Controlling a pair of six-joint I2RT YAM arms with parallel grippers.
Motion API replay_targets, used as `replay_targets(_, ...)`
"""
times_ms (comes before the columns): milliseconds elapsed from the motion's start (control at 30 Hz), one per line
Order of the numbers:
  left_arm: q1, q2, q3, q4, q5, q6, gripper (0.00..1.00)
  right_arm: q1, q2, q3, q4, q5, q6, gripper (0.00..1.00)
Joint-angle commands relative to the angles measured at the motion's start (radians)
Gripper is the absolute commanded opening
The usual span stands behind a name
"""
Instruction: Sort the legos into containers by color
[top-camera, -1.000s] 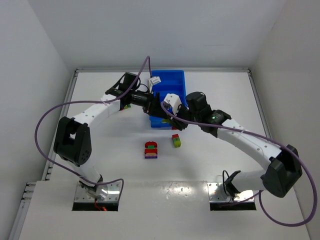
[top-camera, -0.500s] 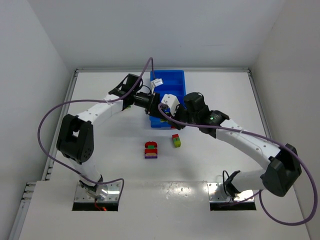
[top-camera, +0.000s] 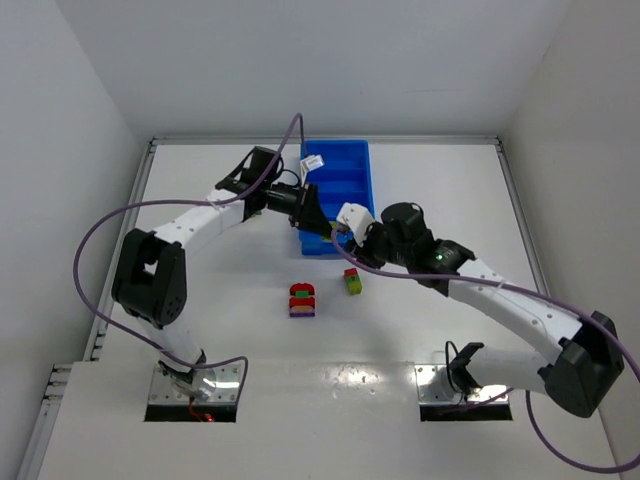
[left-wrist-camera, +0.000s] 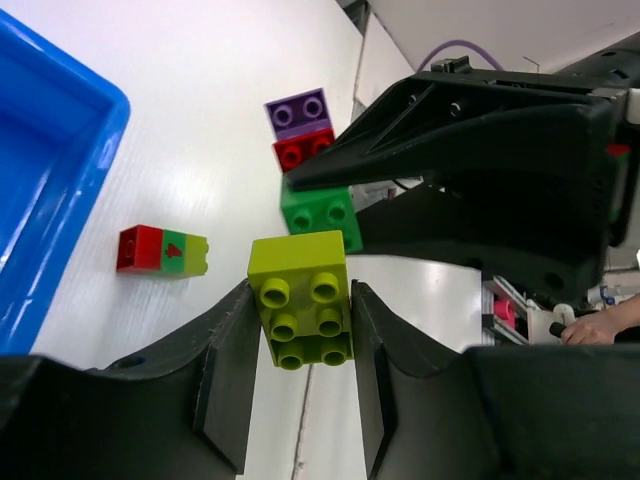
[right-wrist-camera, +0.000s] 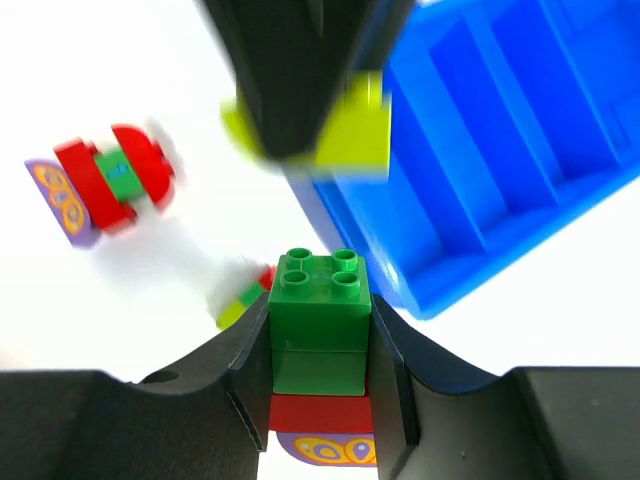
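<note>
Left fingers (left-wrist-camera: 228, 372) on yellow-green brick (left-wrist-camera: 300, 300), right (right-wrist-camera: 250, 385) on stack (right-wrist-camera: 320, 330), beside tray (left-wrist-camera: 40, 200)

White table (top-camera: 430, 190), glossy; plain white walls (top-camera: 320, 70) at back, left, right.

Robot lab cell, white enclosure walls (top-camera: 300, 60), white table (top-camera: 400, 330), cabled arms (top-camera: 200, 222)

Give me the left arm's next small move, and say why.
Probably carry the left gripper over a compartment of the long blue plastic tray before opening. Its jaws are shut on a single yellow-green plastic brick, apart from the green, red and purple brick stack held by the right gripper, and in the left wrist view the tray lies off to one side of the brick.
</note>
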Motion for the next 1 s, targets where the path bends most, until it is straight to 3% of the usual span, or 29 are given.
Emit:
replay_targets(0,0.021,-0.064,-0.026,0.07,0.019,-0.004,0.09,0.002,-0.079,-0.046,-0.004,0.049,-0.018,0.0)
replay_targets(133,0.03,-0.064,0.0,0.07,-0.036,-0.024,0.09,-0.007,-0.124,-0.08,-0.042,0.087,-0.018,0.0)
replay_targets(233,0.043,-0.038,0.078,0.082,-0.226,-0.015,0.09,-0.017,-0.15,-0.08,-0.076,0.096,0.022,0.0)
replay_targets(300,0.052,0.01,0.195,0.071,-0.434,-0.006,0.11,-0.041,-0.15,-0.08,-0.076,0.122,0.104,0.0)
replay_targets(367,0.052,0.136,0.308,0.013,-0.54,-0.006,0.15,-0.086,-0.132,-0.054,-0.076,0.122,0.178,0.0)
replay_targets(400,0.052,0.181,0.43,-0.011,-0.643,0.003,0.15,-0.101,-0.12,-0.054,-0.076,0.122,0.199,0.0)
replay_targets(500,0.052,0.307,0.592,-0.028,-0.775,0.023,0.17,-0.152,-0.109,-0.033,-0.064,0.122,0.271,0.0)
replay_targets(700,0.043,0.507,0.836,-0.028,-0.959,0.068,0.18,-0.253,-0.078,0.018,-0.064,0.08,0.373,0.0)
replay_targets(967,0.034,0.726,1.014,0.036,-1.066,0.134,0.23,-0.336,-0.018,0.09,-0.084,0.03,0.404,0.0)
